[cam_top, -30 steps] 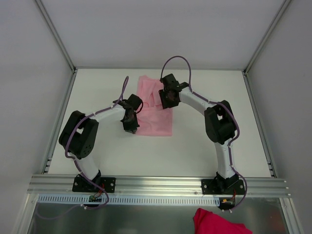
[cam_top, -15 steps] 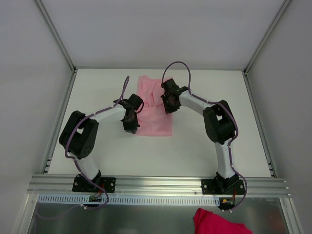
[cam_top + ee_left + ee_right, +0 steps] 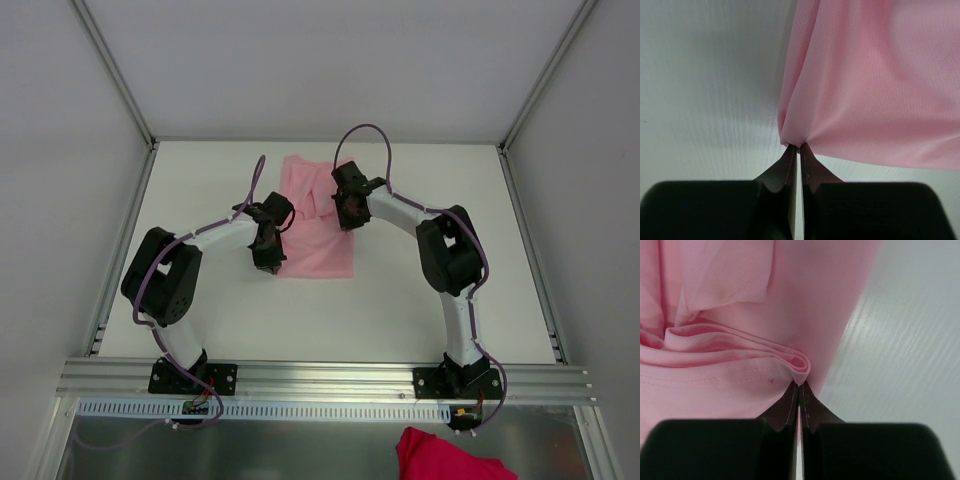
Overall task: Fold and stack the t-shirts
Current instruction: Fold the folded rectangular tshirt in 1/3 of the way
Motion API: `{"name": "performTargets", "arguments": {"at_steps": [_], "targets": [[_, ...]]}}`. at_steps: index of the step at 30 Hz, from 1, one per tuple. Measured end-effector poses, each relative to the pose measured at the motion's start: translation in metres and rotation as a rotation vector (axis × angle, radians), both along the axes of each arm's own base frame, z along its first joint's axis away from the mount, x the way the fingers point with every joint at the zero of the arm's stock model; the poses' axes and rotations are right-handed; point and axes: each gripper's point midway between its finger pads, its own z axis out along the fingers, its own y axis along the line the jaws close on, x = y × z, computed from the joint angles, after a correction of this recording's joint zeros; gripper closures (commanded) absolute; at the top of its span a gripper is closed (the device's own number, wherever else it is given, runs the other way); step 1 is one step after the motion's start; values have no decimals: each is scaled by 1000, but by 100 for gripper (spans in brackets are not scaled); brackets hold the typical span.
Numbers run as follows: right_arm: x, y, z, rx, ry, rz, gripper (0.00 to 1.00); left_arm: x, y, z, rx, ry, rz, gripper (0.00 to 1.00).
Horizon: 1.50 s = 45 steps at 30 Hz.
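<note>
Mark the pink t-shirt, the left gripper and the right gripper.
pink t-shirt (image 3: pixel 322 248), top view, flat lower panel of the fabric.
left gripper (image 3: pixel 799 146), left wrist view, shut fingertips pinching the shirt's edge.
right gripper (image 3: pixel 799 384), right wrist view, shut fingertips on a rolled fold.

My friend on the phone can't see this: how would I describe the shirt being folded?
On the white table, between the left arm and right arm, lies the t-shirt, partly folded. The left gripper pinches its near left corner, the right gripper its right edge. It is pale pink; the magenta cloth behind the right arm's base is darker and untouched.
</note>
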Motion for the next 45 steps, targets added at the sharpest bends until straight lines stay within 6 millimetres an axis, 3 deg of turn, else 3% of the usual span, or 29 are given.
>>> {"name": "performTargets", "arguments": {"at_steps": [10, 13, 14, 16, 19, 22, 23, 25, 26, 30, 31, 33, 34, 35, 38, 42, 45], "targets": [[9, -7, 4, -95, -86, -31, 98, 1, 1, 2, 15, -14, -2, 100], [11, -9, 4, -107, -94, -35, 60, 1, 1, 3, 14, -18, -2, 100], [11, -10, 5, -114, -98, -34, 38, 1, 1, 3, 14, -17, -2, 100], [13, -13, 5, -130, -109, -34, 31, 0, 2, 3, 17, -13, -2, 100], [16, -18, 9, -152, -134, -43, 30, -1, 3, 3, 19, -10, -2, 100], [12, -25, 21, -153, -157, -50, 46, -1, 3, 3, 19, -10, -2, 100], [9, -26, 27, -145, -162, -51, 65, -1, 3, 3, 19, -10, -2, 100], [4, -26, 45, -109, -181, -63, 90, -1, 2, 3, 18, -11, -2, 100], [1, -25, 56, -80, -192, -70, 95, -1, 2, 3, 18, -11, -2, 100], [-16, -18, 105, 56, -235, -80, 99, 1, 1, 4, 14, -17, -3, 100], [-23, -17, 117, 89, -243, -75, 99, 2, 1, 5, 13, -20, -3, 88], [-36, -10, 136, 139, -255, -54, 99, 5, 0, 8, 12, -30, -7, 76], [-44, -5, 143, 163, -260, -38, 99, 9, -1, 10, 12, -42, -5, 62], [-53, -1, 145, 180, -254, -22, 99, 12, -1, 13, 15, -55, -8, 56], [-84, 8, 128, 202, -191, 29, 99, 28, -7, 28, 6, -107, -19, 35], [-131, -1, 69, 144, -29, 59, 99, 66, -24, 60, -26, -211, -24, 31], [-161, -9, 41, 98, 58, 74, 99, 88, -37, 66, -46, -257, -31, 34]]}}
